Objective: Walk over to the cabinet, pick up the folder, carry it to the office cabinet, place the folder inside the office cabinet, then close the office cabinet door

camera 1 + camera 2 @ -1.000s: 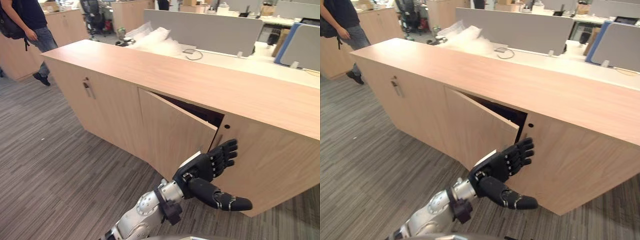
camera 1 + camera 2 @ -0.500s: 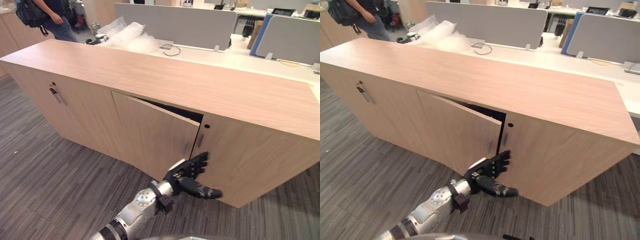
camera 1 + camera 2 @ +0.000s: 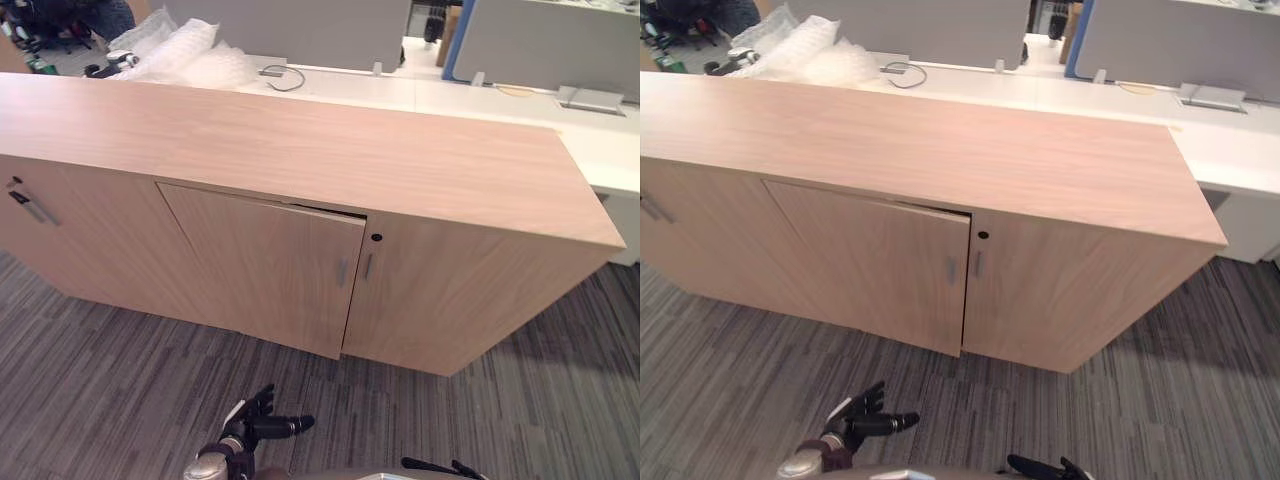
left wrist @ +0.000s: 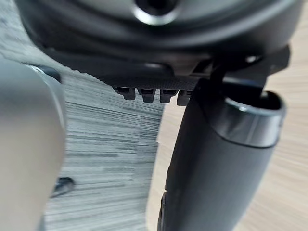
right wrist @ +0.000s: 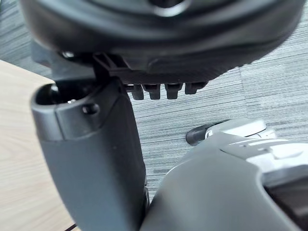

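Left eye view, and the long wooden office cabinet (image 3: 300,140) runs right across the scene, its top bare, with striped grey carpet (image 3: 100,380) on the near side. Behind it, on the far side, is a white desk (image 3: 480,100), and a heap of bubble wrap (image 3: 180,55) sits at the far left. Now the door (image 3: 260,260), middle of the cabinet front: it's very nearly shut, just a thin dark gap along its top right corner, and it hides whatever is inside. Its right edge stands just beside the neighbouring door (image 3: 450,290). Down at the near edge, the left hand (image 3: 256,418) hangs low over the carpet, well apart from the cabinet, fingers straight and loosely spread, thumb (image 3: 290,425) sticking out to the right. It holds nothing and touches nothing, and the left wrist view agrees, with the thumb out straight over carpet and wood. The right hand (image 3: 1035,467) is a dark sliver at the very near edge, right of the left one; it's spread, not closed. Smallest bits: a slim handle (image 3: 341,272) near the door's right edge and a round keyhole (image 3: 376,238) just above and to its right.
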